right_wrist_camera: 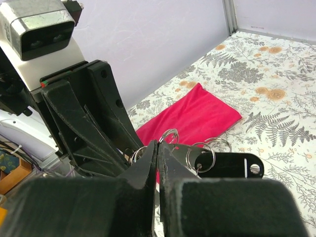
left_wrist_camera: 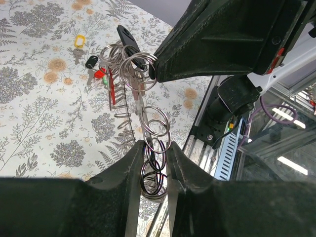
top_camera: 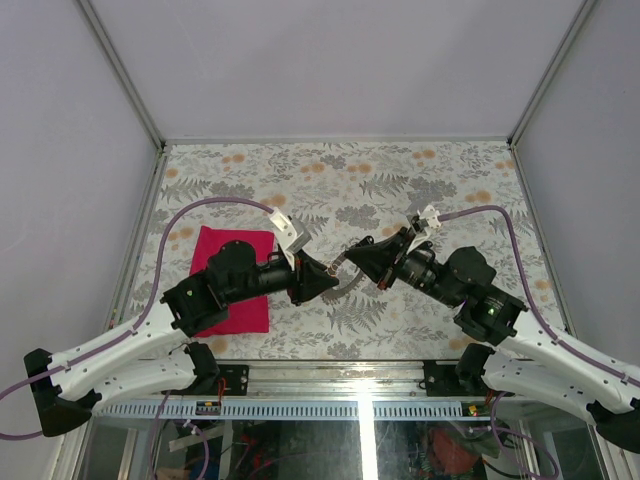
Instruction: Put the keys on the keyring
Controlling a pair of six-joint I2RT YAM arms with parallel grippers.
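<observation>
- Top external view: the left claw [top_camera: 325, 277] and the right claw [top_camera: 358, 258] met tip to tip above the middle of the floral bench [top_camera: 400, 180]. The keyring [top_camera: 342, 265] spanned the short gap between them, clear of the surface. A magenta cloth [top_camera: 232, 245] lay under the left arm.
- Left wrist view: the left claw [left_wrist_camera: 155, 145] stood narrowed to a slim gap, with the lower silver links of the keyring [left_wrist_camera: 157, 126] pressed between its fingers. The right claw [left_wrist_camera: 157, 63] held the upper rings, beside a dark tag [left_wrist_camera: 126, 37]. The keys [left_wrist_camera: 100, 74], with black, red and green heads, hung from the keyring.
- Right wrist view: the right claw [right_wrist_camera: 158, 153] was fully closed, pinching the rings at its tips. The tag [right_wrist_camera: 229, 165] projected to the right.
</observation>
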